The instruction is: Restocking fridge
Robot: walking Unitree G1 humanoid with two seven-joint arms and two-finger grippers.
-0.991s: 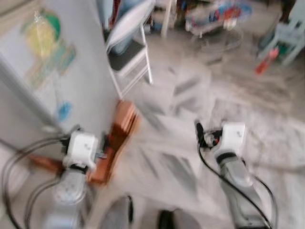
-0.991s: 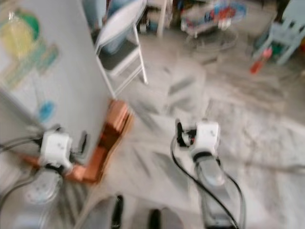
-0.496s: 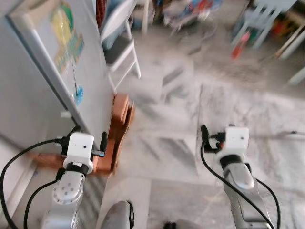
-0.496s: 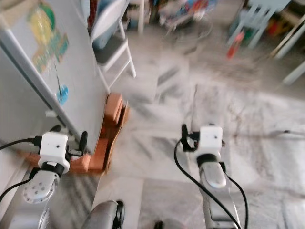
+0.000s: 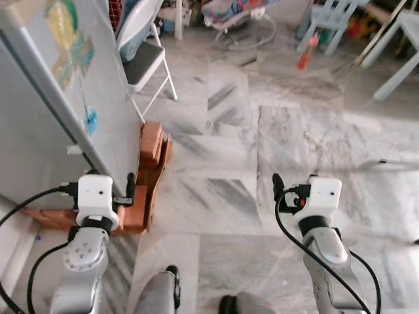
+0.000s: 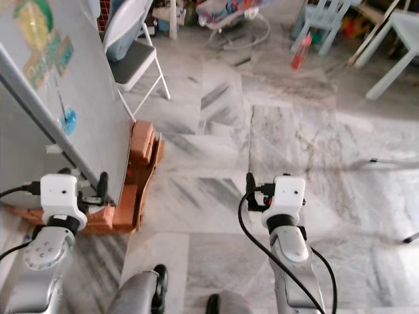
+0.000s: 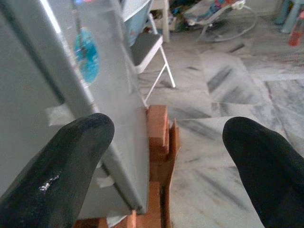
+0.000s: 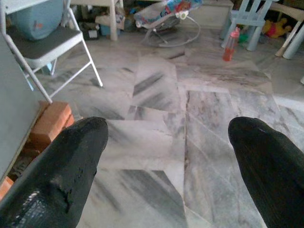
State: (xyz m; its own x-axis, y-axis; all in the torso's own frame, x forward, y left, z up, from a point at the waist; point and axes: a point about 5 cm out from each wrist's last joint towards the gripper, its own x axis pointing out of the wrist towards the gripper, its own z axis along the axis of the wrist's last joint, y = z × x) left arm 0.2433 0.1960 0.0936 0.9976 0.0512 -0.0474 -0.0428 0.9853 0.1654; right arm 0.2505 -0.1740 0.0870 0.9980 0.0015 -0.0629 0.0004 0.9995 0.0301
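The grey fridge [image 5: 59, 111] stands at my left, door shut, with coloured stickers on its side. My left gripper [image 7: 166, 142] is open and empty, held low beside the fridge's front corner [image 7: 128, 156] without touching it. My right gripper [image 8: 166, 142] is also open and empty, out over the bare marble floor [image 5: 222, 131]. In the eye views both arms are raised in front of me, left gripper [image 5: 110, 180] and right gripper [image 5: 294, 186].
Orange bricks [image 5: 152, 140] and a brown board prop the fridge's base. A white folding chair [image 5: 141, 62] stands beyond it. Farther off are a baby bouncer [image 5: 236, 13], a red bottle [image 5: 305, 52], a blue child's chair [image 5: 327, 16] and a white table leg [image 5: 399, 59].
The whole picture has shifted and sharpened: the camera moved, bringing more floor and the far furniture into view. Both arms keep the same pose, grippers still open.
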